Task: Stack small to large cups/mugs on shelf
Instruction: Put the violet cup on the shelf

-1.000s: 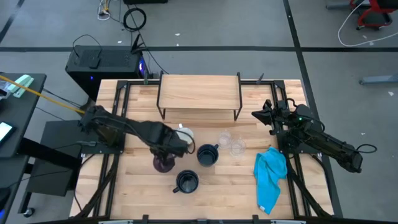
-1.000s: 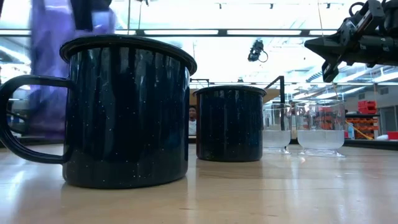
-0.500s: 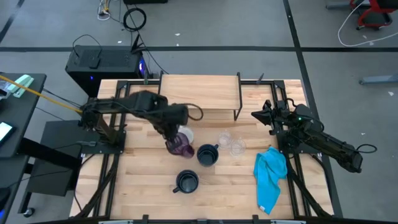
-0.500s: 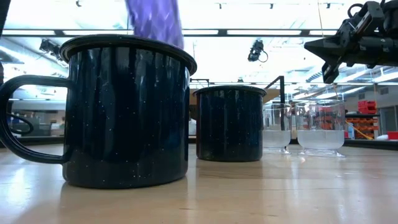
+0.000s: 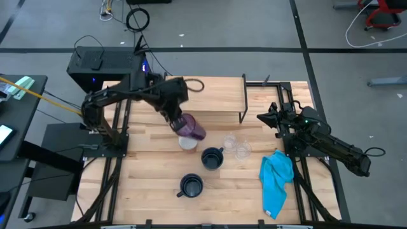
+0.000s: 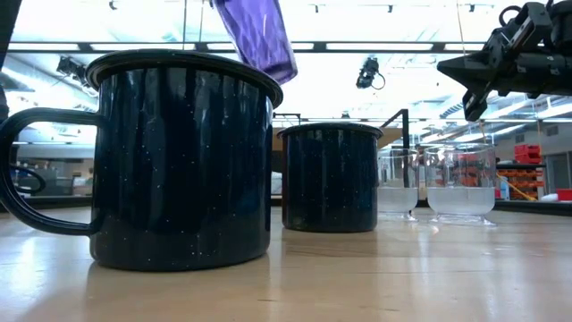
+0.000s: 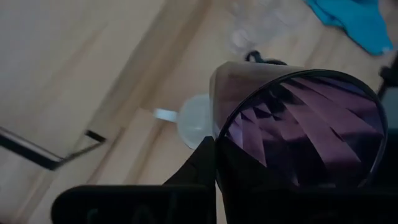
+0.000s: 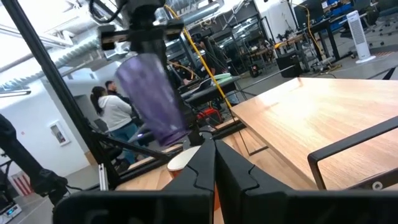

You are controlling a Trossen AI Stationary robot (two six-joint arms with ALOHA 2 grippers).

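My left gripper [image 5: 180, 121] is shut on the purple tumbler [image 5: 193, 129], held high over the table in front of the shelf [image 5: 203, 94]. The white mug [image 5: 187, 144] stands just below the tumbler. Two navy mugs [image 5: 212, 158] [image 5: 191, 185] and two clear glasses [image 5: 229, 140] [image 5: 242, 151] stand upright on the table. The low view has the tumbler [image 6: 259, 36] above the near navy mug [image 6: 183, 161]. At the right side, my right gripper [image 5: 262, 117] is shut and holds nothing. My left gripper holds the tumbler at its rim [image 7: 214, 134], coming from above and slanting down. One finger [image 7: 199, 165] lies outside the wall; the other shows inside the mouth. The tumbler [image 8: 149, 99] hangs below the gripper, tilted and clear of the table, its mouth toward the wrist.
A bright blue cloth [image 5: 276, 181] lies crumpled near the right edge, below my right arm. The shelf's black wire legs [image 5: 242, 117] stand just beyond the glasses. People stand in the room behind the table [image 8: 115, 112].
My left gripper has risen and swung from the near-left part of the table toward the far edge and the shelf, tipping as it went. The tumbler has gone with it, lifted clear of the table and now tilted above the white mug.
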